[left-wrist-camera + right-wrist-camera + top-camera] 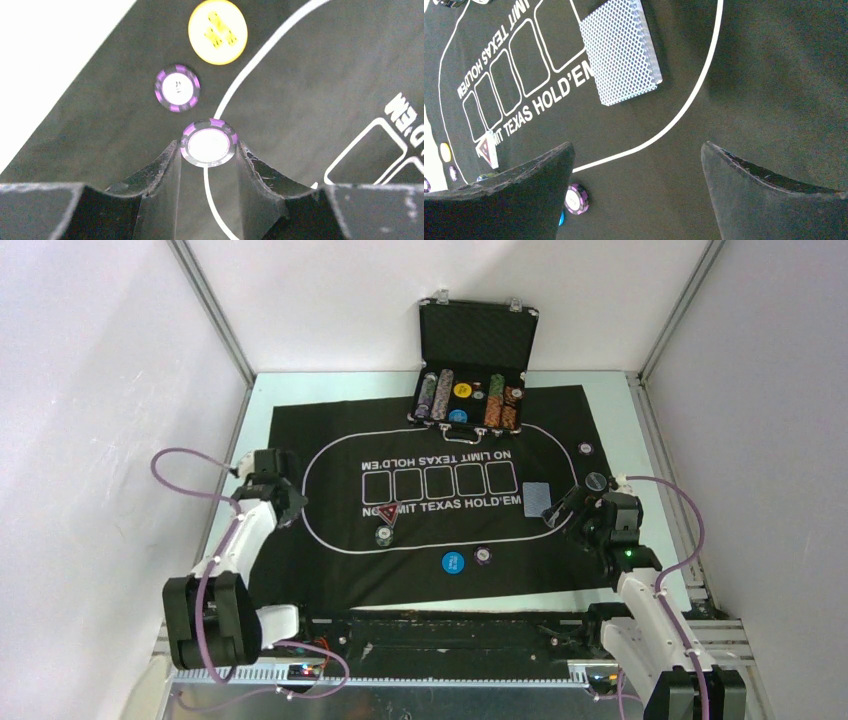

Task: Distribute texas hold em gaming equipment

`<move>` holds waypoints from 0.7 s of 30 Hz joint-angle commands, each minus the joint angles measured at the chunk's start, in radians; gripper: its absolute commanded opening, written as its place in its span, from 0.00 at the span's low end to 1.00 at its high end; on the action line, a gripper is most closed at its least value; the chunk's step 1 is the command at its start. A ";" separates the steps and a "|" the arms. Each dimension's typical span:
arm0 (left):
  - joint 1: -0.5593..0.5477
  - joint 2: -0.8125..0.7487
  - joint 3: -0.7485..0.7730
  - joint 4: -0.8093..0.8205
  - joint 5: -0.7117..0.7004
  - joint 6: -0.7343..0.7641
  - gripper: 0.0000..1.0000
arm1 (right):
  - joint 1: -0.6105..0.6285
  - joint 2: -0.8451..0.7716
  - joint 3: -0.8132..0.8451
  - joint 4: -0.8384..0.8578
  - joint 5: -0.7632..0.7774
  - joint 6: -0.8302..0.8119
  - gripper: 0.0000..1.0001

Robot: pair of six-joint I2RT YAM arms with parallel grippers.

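Left gripper (209, 146) pinches a purple chip (209, 142) by its rim, lower centre of its wrist view. Only the fingertips (171, 154) hold, so it may pop free and roll. Right gripper (638, 146) gapes wide and empty, below the deck (620, 50).

- Top view: bright, even, diffuse light; white walls (100, 360) tint faintly lilac; black felt mat (300, 570) reads flat, lettering legible.
- Left wrist: table (40, 60) beyond the mat's edge clips to pure white; glare washes out face of purple chip (208, 143).
- Right wrist: soft shadow on mat beside card deck (620, 50); fingers (524, 200) dark, soft-focus.
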State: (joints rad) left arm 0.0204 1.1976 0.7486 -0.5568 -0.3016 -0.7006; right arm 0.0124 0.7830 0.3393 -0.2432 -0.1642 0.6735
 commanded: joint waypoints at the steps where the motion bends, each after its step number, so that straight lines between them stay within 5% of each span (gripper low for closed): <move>1: 0.112 0.075 0.058 0.123 0.034 -0.030 0.18 | -0.025 0.006 0.003 0.046 -0.019 -0.013 1.00; 8: 0.205 0.212 0.087 0.136 0.032 0.008 0.17 | -0.034 0.024 0.002 0.055 -0.025 -0.018 1.00; 21: 0.216 0.315 0.089 0.153 0.076 0.068 0.27 | -0.034 0.049 0.002 0.069 -0.045 -0.023 1.00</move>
State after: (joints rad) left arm 0.2314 1.4860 0.8139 -0.4362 -0.2489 -0.6609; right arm -0.0174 0.8265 0.3393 -0.2184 -0.1989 0.6697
